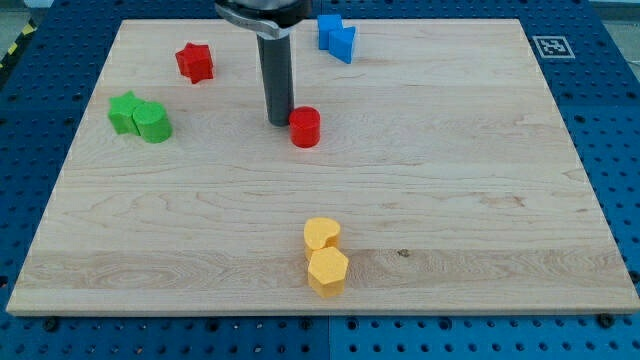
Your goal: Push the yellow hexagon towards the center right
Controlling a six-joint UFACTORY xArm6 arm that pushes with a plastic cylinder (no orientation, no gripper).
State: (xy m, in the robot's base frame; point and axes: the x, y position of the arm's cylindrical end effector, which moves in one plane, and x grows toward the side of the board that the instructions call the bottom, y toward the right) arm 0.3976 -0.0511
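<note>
The yellow hexagon (328, 271) lies near the view's bottom centre of the wooden board (480, 180). A second yellow block, heart-like in shape (321, 234), touches its upper edge. My tip (279, 122) rests on the board in the upper middle, just left of a red cylinder (305, 127) and close to touching it. The tip is far above the yellow hexagon in the view, slightly to its left.
A red star block (195, 62) sits at the upper left. Two green blocks (139, 116) stand together at the left. Two blue blocks (337, 36) lie at the top centre. A fiducial marker (551, 46) is off the board's top right corner.
</note>
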